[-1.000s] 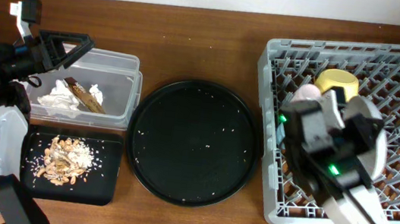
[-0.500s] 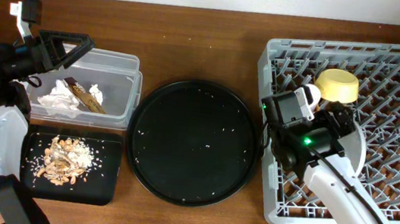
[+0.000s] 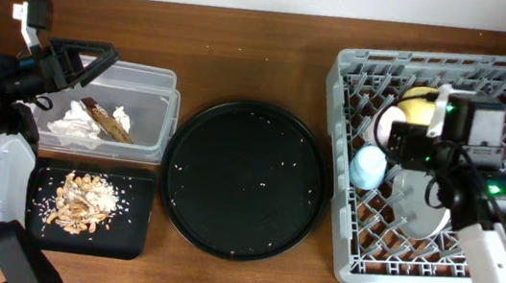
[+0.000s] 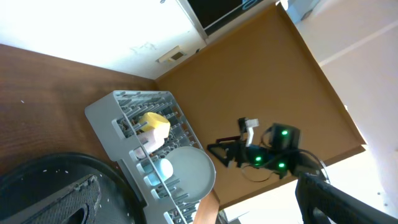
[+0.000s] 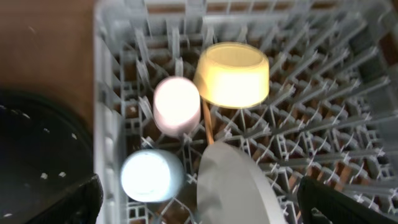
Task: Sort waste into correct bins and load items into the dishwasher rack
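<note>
The grey dishwasher rack [image 3: 358,77] holds the yellow bowl [image 3: 419,104], pink cup [image 3: 389,124], blue cup [image 3: 367,165] and the pale plate [image 3: 419,205], which stands on edge. One thin chopstick [image 5: 208,127] shows between the cups and the bowl. My right gripper [image 3: 406,141] hovers above them, open and holding nothing; in its wrist view the right gripper [image 5: 199,199] spans the plate [image 5: 230,186]. My left gripper [image 3: 99,60] is open and empty, over the clear tub [image 3: 159,82] that holds the napkin [image 3: 71,122] and the wrapper [image 3: 106,119]. Food scraps [image 3: 81,203] lie in the small black tray [image 3: 130,233].
A large round black tray [image 3: 243,179] with a few crumbs sits between the bins and the rack. The rack's right half holds only bare pegs. The table's back edge meets a pale wall.
My right arm has swung from the rack's left front to its right side, uncovering the cups and the plate standing in the rack. The left arm has not moved.
</note>
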